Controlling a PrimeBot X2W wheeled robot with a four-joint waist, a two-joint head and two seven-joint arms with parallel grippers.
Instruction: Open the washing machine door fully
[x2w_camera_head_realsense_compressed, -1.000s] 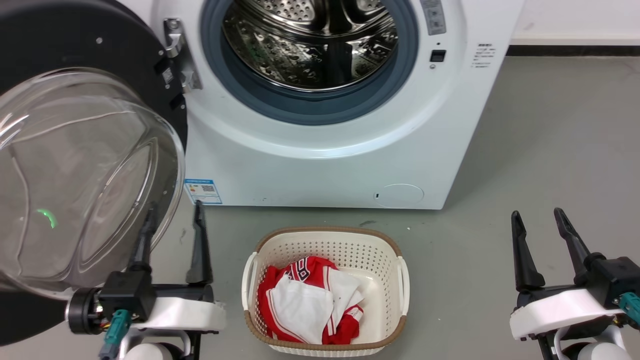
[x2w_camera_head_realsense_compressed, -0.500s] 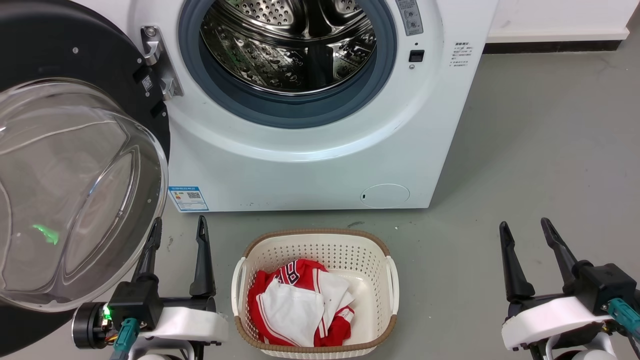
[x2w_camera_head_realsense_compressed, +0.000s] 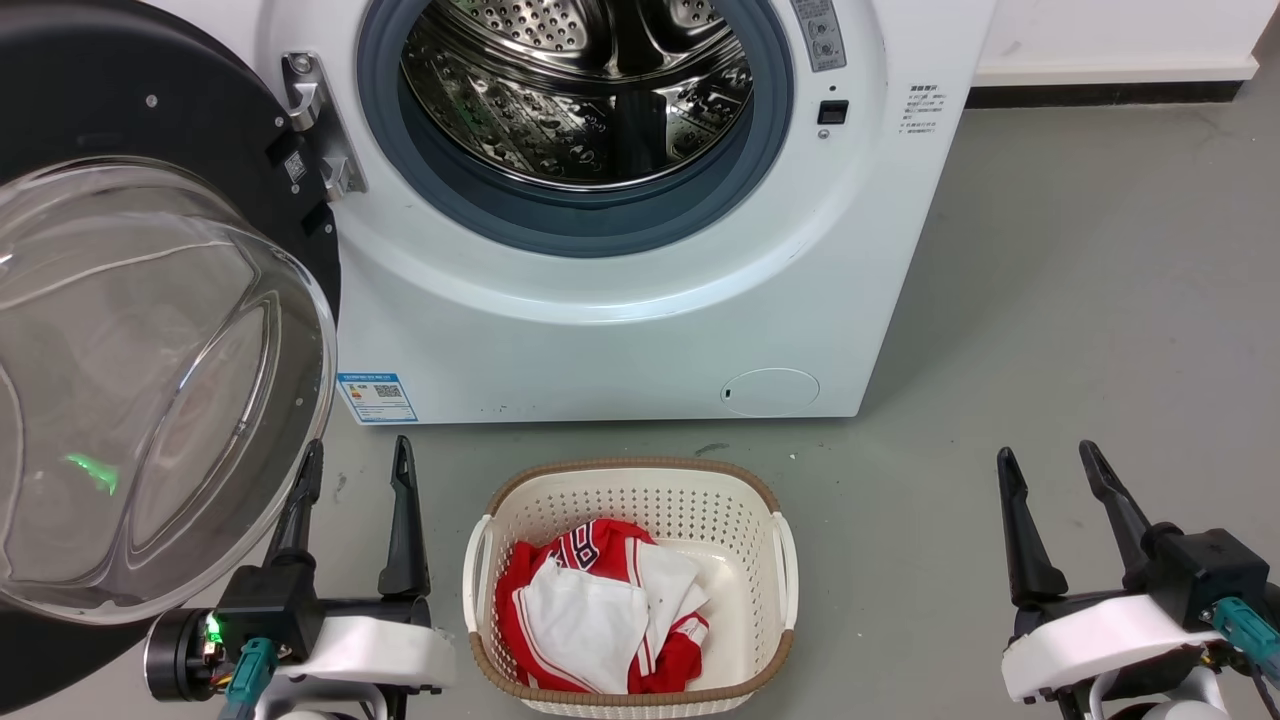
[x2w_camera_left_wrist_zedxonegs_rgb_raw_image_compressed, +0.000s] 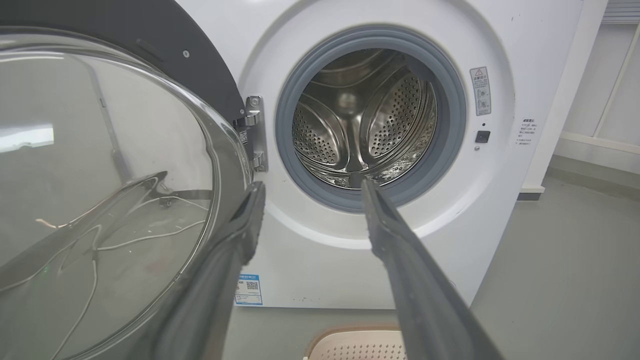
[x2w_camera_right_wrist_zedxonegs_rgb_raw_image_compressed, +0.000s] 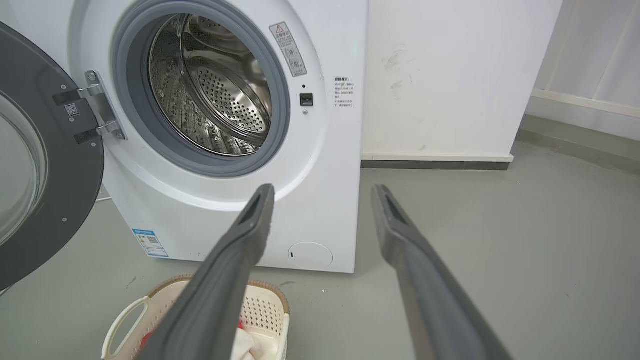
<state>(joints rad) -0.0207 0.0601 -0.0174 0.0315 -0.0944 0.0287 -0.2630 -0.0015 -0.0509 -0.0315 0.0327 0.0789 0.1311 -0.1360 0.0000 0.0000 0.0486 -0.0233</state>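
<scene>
Washing machine door (x2w_camera_head_realsense_compressed: 150, 300) is swung open, hanging off its hinge (x2w_camera_head_realsense_compressed: 315, 120) at the left edge of the washing machine (x2w_camera_head_realsense_compressed: 600, 340) front. Its inner side faces me, with the glass bowl (x2w_camera_left_wrist_zedxonegs_rgb_raw_image_compressed: 100, 165) bulging out.

Left fingers (x2w_camera_head_realsense_compressed: 403, 490): spread, nothing between them. The door is on their outer side and slightly ahead. The bowl's lower rim sits right beside the outer fingertip. In the head view the tip overlaps the rim. In the left wrist view that finger runs along the bowl's edge, its lower part in front of the glass. Can't tell if it's touching or just beside.

Right fingers (x2w_camera_head_realsense_compressed: 1018, 520): also spread and empty, over the floor (x2w_camera_head_realsense_compressed: 1050, 300). The door is well apart from them, far to their left. The basket (x2w_camera_head_realsense_compressed: 640, 495) of red and white clothes (x2w_camera_head_realsense_compressed: 590, 610) sits between the two sets of fingers.

Ahead of the left fingers and a bit inward: open drum (x2w_camera_head_realsense_compressed: 580, 90) and grey gasket (x2w_camera_head_realsense_compressed: 600, 225). The blue label (x2w_camera_head_realsense_compressed: 377, 397) is just past their tips, low on the machine front.

Hard to read:
- The head view cuts off the door's left and bottom edges and the machine's top.
- The right wrist view cuts the door at its left edge.
- Reflections and a green glint in the bowl muddy whatever is behind the glass.
- Label print is too small to make out.
</scene>
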